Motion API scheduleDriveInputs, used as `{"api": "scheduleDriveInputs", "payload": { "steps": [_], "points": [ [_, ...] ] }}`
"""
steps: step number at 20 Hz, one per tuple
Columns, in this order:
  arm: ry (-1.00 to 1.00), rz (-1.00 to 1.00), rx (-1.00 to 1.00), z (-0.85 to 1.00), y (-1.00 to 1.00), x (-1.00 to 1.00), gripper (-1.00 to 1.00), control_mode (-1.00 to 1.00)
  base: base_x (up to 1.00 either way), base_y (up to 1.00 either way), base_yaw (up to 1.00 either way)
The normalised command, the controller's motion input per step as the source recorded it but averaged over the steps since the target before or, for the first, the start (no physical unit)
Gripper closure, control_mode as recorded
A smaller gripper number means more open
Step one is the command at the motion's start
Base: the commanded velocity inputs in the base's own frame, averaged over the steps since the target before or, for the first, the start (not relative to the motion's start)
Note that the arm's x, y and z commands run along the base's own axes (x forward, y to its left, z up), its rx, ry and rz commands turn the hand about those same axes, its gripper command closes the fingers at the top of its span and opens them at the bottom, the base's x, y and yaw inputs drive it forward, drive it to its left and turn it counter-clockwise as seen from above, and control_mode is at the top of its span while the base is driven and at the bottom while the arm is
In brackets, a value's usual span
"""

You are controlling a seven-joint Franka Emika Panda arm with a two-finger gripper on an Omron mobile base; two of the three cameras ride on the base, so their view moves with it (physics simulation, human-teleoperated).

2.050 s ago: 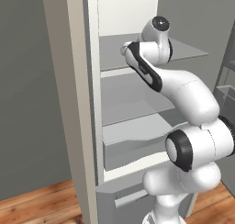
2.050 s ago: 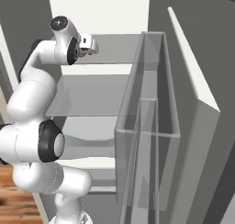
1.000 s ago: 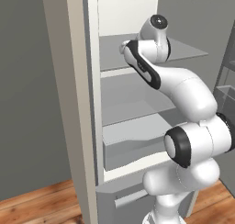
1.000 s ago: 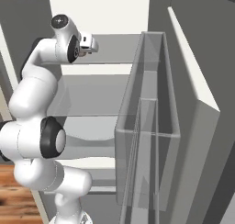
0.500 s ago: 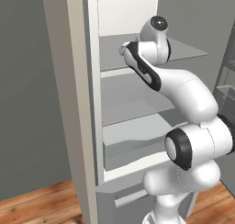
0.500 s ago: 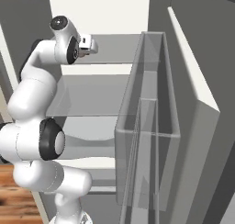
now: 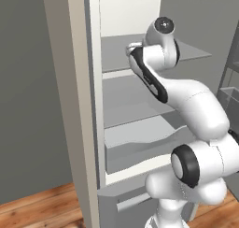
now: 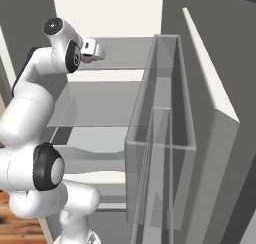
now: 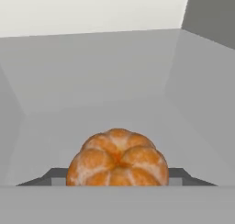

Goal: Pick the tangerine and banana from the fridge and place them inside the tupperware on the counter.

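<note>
Tangerine: lower centre of the hand view, a segmented orange fruit resting on a flat grey shelf of the fridge. Its lower edge is hidden behind a flat grey edge in the foreground. Behind it the shelf runs back to a white rear wall in the upper part of the frame, with a grey side wall at the upper right; no other item lies on the visible stretch of shelf.

Gripper: the two dark fingertips appear at the lower left and lower right of the fruit, one close against each flank. The jaws stand partly closed around the tangerine, gripping it between them.

Left base view: the fridge occupies the centre of the frame, its grey outer side at the left and its white interior with stacked grey shelves at the centre. The white arm rises from the lower right and bends to the upper shelf at upper centre.

Right base view: the arm climbs the left of the frame, its hand at the upper left level with the top shelf. A clear door bin on the open fridge door stands at centre right, well apart from the hand.
</note>
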Motion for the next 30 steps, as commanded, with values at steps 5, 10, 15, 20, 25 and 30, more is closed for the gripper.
{"api": "scheduleDriveInputs", "payload": {
  "steps": [5, 10, 15, 20, 25, 30],
  "points": [
    [-0.43, -0.43, 0.02, -0.06, -0.11, -1.00, 1.00, -1.00, 0.00, 0.00, 0.00],
    [-0.19, -0.27, 0.10, 0.23, -0.05, -1.00, 1.00, -1.00, 0.00, 0.00, 0.00],
    [0.02, -0.01, 0.15, 0.40, 0.00, -1.00, 1.00, -1.00, 0.00, 0.00, 0.00],
    [0.18, 0.00, 0.01, 0.36, 0.00, -1.00, 1.00, -1.00, 0.00, 0.00, 0.00],
    [0.25, 0.00, 0.00, 0.16, 0.00, -0.97, 1.00, -1.00, 0.00, 0.00, 0.00],
    [0.27, 0.00, 0.00, 0.00, 0.00, -0.90, 1.00, -1.00, 0.00, 0.00, 0.00]
  ]
}}
